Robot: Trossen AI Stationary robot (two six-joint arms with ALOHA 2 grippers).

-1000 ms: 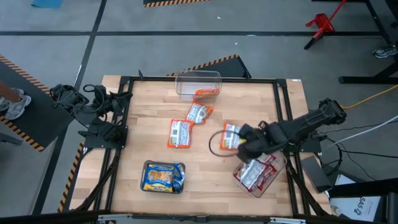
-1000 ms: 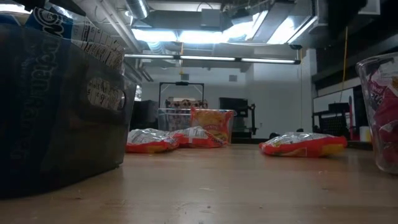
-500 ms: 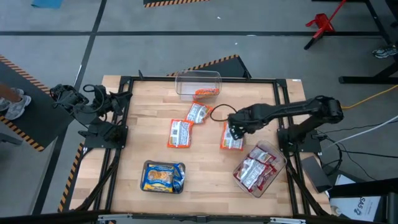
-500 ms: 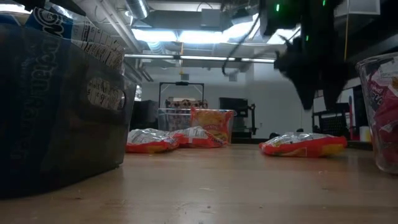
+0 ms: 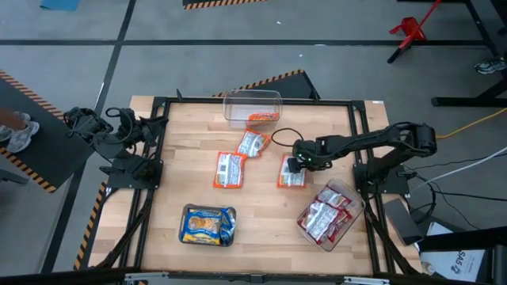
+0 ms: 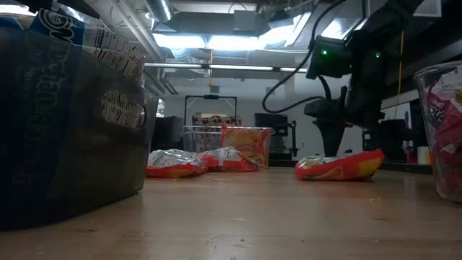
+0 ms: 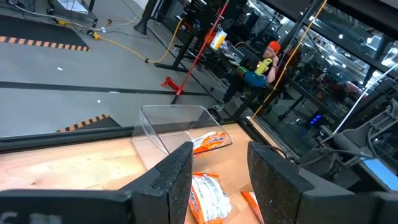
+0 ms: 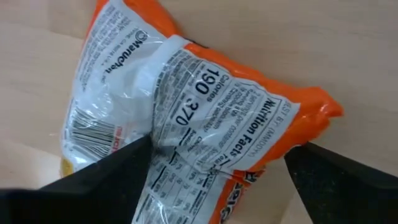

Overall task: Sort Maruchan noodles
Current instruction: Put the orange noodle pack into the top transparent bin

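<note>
Right gripper (image 5: pixel 295 165) hovers, fingers spread wide, directly over an orange packet (image 5: pixel 291 176) lying label-up; next, drop and clamp, then carry it to a tub

Orange packets lie flat on the table: one (image 5: pixel 291 175) right of centre, label-side up, two (image 5: pixel 230 169) (image 5: pixel 253 144) mid-table. Another (image 5: pixel 264 117) sits in the far tub, red-and-white ones (image 5: pixel 325 218) in the right tub, blue-and-yellow ones (image 5: pixel 207 225) in the near tub.

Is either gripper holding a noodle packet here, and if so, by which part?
Nothing is held. The right gripper stands open over the orange packet, fingers straddling one end. The left gripper waits empty at the table's left edge.
</note>
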